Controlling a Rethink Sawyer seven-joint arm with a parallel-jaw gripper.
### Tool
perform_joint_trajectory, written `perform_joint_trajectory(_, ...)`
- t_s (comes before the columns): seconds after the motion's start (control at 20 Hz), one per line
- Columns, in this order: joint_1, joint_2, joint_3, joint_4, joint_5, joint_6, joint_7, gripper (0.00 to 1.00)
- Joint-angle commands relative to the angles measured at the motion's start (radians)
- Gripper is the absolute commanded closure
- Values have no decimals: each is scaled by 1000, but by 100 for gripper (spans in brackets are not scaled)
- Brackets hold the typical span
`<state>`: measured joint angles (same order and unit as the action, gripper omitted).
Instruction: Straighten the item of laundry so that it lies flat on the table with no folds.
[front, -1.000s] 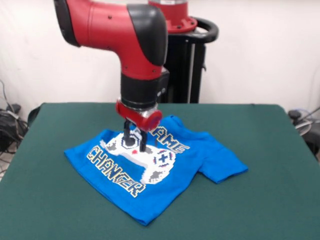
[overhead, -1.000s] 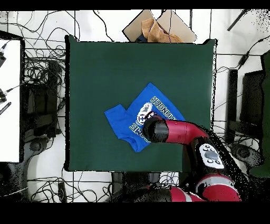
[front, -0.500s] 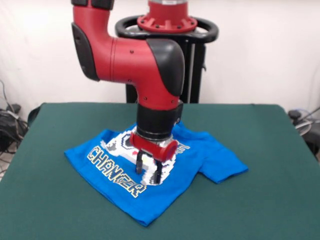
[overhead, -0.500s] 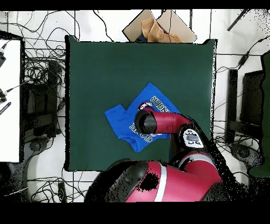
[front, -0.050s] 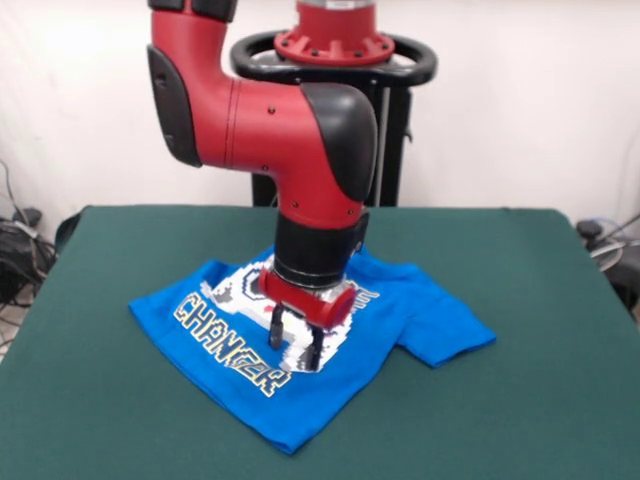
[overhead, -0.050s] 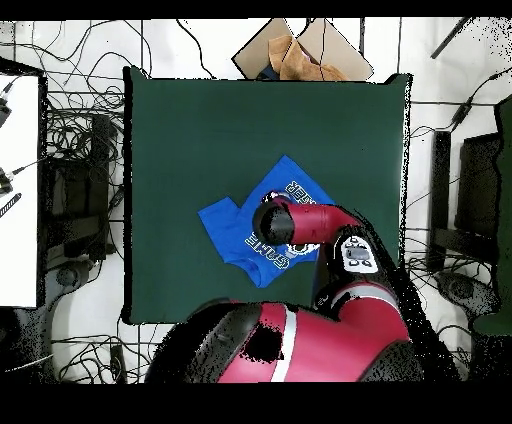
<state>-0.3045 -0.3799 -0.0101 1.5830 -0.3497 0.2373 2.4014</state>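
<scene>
Blue T-shirt lies near middle of green table, turned askew, one corner pointing toward near edge. Front print up: "CHANGER" lettering on left part, pixel controller graphic partly hidden by arm. One short sleeve spreads out to right; other sleeve not visible. Red-black arm comes down over shirt centre. Gripper points straight down at print, fingers fully parted, nothing clamped between them; tips at or just above fabric, contact unclear.
</scene>
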Motion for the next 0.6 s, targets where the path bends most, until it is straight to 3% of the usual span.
perform_joint_trajectory(0.05,-5,182,11,-242,5,-55,36,0)
perform_joint_trajectory(0.35,-9,273,80,-337,41,-158,78,0)
perform_joint_trajectory(0.6,-16,254,132,-325,44,-232,97,0)
